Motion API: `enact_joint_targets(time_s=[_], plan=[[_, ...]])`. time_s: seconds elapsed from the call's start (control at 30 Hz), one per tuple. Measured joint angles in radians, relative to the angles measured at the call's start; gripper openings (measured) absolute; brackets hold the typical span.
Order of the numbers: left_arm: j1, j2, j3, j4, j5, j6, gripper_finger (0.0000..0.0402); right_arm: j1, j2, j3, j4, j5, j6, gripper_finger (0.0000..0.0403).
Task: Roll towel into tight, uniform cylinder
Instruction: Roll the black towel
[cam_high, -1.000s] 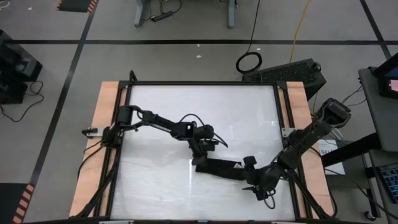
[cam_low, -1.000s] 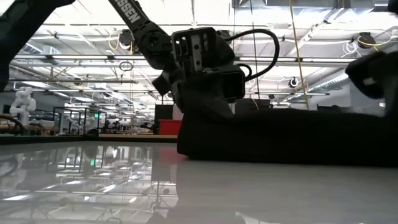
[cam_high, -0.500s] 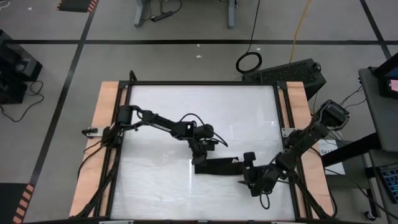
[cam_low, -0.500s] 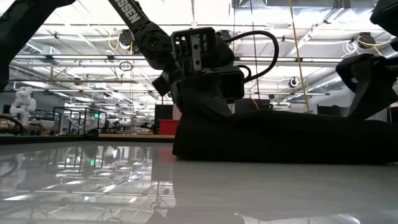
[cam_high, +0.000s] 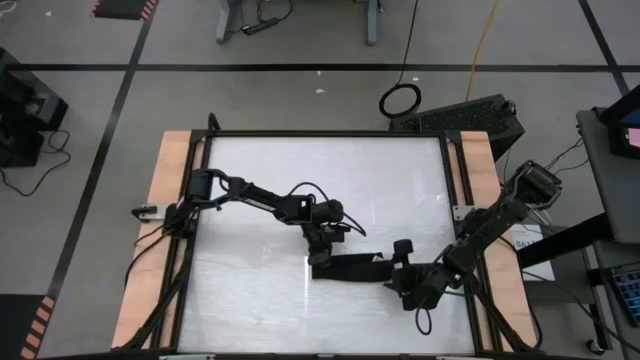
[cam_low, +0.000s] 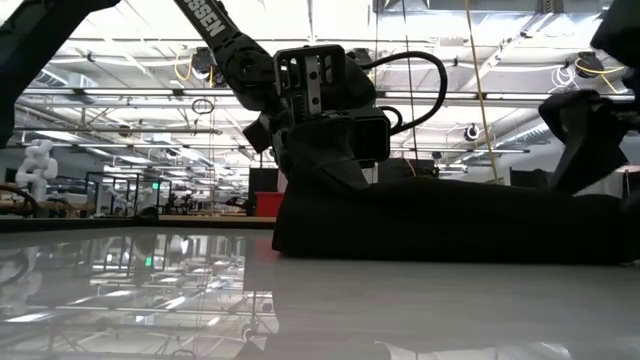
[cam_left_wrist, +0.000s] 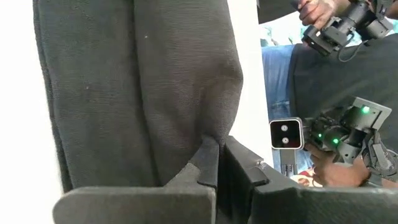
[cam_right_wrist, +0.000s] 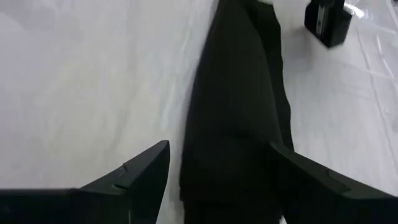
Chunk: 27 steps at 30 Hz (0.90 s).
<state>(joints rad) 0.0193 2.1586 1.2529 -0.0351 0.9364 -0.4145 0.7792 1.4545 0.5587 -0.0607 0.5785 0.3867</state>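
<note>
The black towel lies as a narrow strip, folded lengthwise, on the white table, right of its middle. A small white tag shows on it. The towel also shows in the low view and in both wrist views. My left gripper is shut on the towel's left end. My right gripper is open at the towel's right end, one finger on either side of the strip. I cannot tell whether the right fingers touch the cloth. My left gripper pinches a raised fold of the towel at the strip's left end between its two fingers. It comes from above, at a slant. The cloth rises a little up to the fingers. The rest of the strip lies on the table.
Wooden rails run along the table's left and right sides. Bare tabletop lies toward the far edge and the left. A person's hands with hand-held controls show beyond the table in the left wrist view.
My right gripper has moved a little toward the far edge and left, up to the towel's right end, and now straddles it. The towel's strip has drawn a little narrower, and its left end has shifted slightly left in the low view.
</note>
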Motion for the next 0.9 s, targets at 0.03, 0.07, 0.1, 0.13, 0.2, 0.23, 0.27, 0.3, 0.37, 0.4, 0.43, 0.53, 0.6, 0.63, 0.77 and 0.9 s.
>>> enact_joint_targets(time_s=[0.03,0.07,0.1,0.13,0.2,0.23,0.27,0.3,0.37,0.4,0.43,0.53,0.6,0.63,0.77,0.9], plan=[[0.000,0.000,0.000,0.001,0.001,0.000,0.0011,0.000,0.004,0.000,-0.021,0.000,0.013,0.0254],[0.000,0.000,0.000,0.001,0.001,-0.001,0.0011,0.000,0.008,0.000,-0.039,-0.001,0.023,0.0254],[0.000,0.000,0.000,0.002,0.001,-0.003,0.0011,0.000,0.015,-0.001,-0.046,-0.003,0.031,0.0254],[0.000,0.000,0.000,0.002,0.001,-0.002,0.0011,0.000,0.020,-0.004,-0.042,-0.003,0.036,0.0254],[0.000,0.000,-0.001,0.005,0.001,0.001,0.0011,-0.001,0.035,-0.015,-0.035,-0.004,0.044,0.0254],[0.000,0.000,-0.001,0.007,0.002,0.002,0.0011,-0.003,0.045,-0.019,-0.025,-0.005,0.048,0.0254],[0.000,0.000,-0.001,0.013,0.003,0.003,0.0011,-0.007,0.054,-0.020,-0.019,-0.009,0.058,0.0254],[0.000,0.000,-0.001,0.021,0.003,0.004,0.0012,-0.014,0.063,-0.021,-0.017,-0.017,0.075,0.0253],[0.000,0.000,-0.001,0.036,0.003,0.010,0.0018,-0.038,0.078,-0.021,-0.013,-0.052,0.110,0.0245],[0.000,0.000,-0.001,0.041,0.003,0.014,0.0020,-0.049,0.080,-0.020,-0.011,-0.072,0.126,0.0236],[0.000,0.000,-0.002,0.048,0.003,0.027,0.0023,-0.059,0.080,-0.020,-0.010,-0.092,0.139,0.0224],[0.000,0.000,-0.001,0.057,0.002,0.039,0.0030,-0.088,0.078,-0.019,-0.009,-0.129,0.157,0.0168],[-0.001,0.000,0.003,0.050,0.006,0.059,0.0037,-0.103,0.071,-0.019,-0.012,-0.158,0.160,0.0119],[-0.002,0.000,0.006,0.050,0.009,0.064,0.0042,-0.111,0.070,-0.019,-0.011,-0.179,0.163,0.0094],[-0.007,-0.014,0.014,0.044,0.016,0.091,0.0077,-0.141,0.065,-0.019,0.002,-0.336,0.179,0.0015],[-0.007,-0.061,0.012,0.013,-0.026,0.139,0.0124,-0.184,0.065,-0.018,0.017,-0.467,0.223,0.0024]])
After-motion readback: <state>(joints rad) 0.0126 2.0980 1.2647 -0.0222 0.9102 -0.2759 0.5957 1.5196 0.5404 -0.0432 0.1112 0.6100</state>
